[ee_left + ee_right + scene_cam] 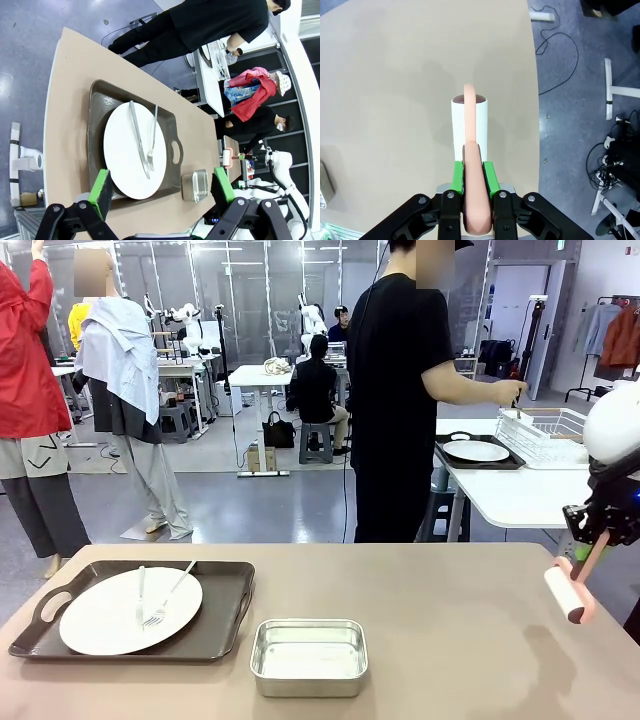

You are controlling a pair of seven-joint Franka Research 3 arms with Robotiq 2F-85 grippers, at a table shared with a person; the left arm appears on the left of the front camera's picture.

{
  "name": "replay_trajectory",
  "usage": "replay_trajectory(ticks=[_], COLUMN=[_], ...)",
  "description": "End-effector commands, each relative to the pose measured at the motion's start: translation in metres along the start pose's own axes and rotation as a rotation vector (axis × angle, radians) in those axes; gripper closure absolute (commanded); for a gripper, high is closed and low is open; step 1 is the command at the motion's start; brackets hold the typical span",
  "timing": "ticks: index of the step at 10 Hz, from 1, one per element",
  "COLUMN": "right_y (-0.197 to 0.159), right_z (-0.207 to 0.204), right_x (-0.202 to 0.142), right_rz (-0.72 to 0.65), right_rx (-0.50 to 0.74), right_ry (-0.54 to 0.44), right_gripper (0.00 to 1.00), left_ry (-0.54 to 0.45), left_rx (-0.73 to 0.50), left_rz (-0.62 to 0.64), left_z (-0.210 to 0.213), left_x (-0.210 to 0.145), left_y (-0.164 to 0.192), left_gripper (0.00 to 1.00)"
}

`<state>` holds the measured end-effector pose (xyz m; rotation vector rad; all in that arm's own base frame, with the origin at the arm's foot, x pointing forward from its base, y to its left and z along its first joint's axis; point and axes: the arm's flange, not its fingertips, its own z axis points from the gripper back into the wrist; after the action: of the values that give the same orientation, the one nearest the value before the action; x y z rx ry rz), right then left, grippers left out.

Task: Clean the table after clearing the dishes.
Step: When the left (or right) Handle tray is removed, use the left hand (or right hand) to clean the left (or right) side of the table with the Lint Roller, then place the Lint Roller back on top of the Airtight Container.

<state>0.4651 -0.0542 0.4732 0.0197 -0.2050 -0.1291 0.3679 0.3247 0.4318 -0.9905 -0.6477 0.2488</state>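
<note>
On the left of the matte beige surface [450, 620], a round white plate [105, 625] with a thin metal knife and fork is carried by a dark rectangular tray [228, 615], beside a shiny rectangular steel pan [308, 655]. The left end effector [162, 189] is directed at the plate, its green pads [101, 190] wide apart. The right end effector [473, 175] is clamped on the smooth pink handle [472, 200] of a white cylindrical roller [457, 130] near the surface's right edge.
</note>
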Motion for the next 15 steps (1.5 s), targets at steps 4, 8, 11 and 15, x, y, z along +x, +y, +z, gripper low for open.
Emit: replay_trajectory(ticks=[4, 8, 11, 15], right_y=[0.002, 0.002, 0.002, 0.088], right_z=[0.003, 0.003, 0.003, 0.04], right_x=[0.004, 0.004, 0.004, 0.03], right_rz=[-0.002, -0.002, -0.002, 0.276], right_rx=[0.005, 0.005, 0.005, -0.058], right_ry=[-0.01, -0.01, -0.01, -0.103], right_gripper=[0.8, 0.8, 0.8, 0.8], left_ry=[0.002, 0.002, 0.002, 0.002], left_rx=[-0.011, -0.011, -0.011, -0.011], left_rz=[-0.001, -0.001, -0.001, -0.001], left_z=[0.004, 0.004, 0.004, 0.004], left_x=[0.001, 0.001, 0.001, 0.001], left_y=[0.0, 0.0, 0.0, 0.0], left_gripper=[0.0, 0.0, 0.0, 0.0])
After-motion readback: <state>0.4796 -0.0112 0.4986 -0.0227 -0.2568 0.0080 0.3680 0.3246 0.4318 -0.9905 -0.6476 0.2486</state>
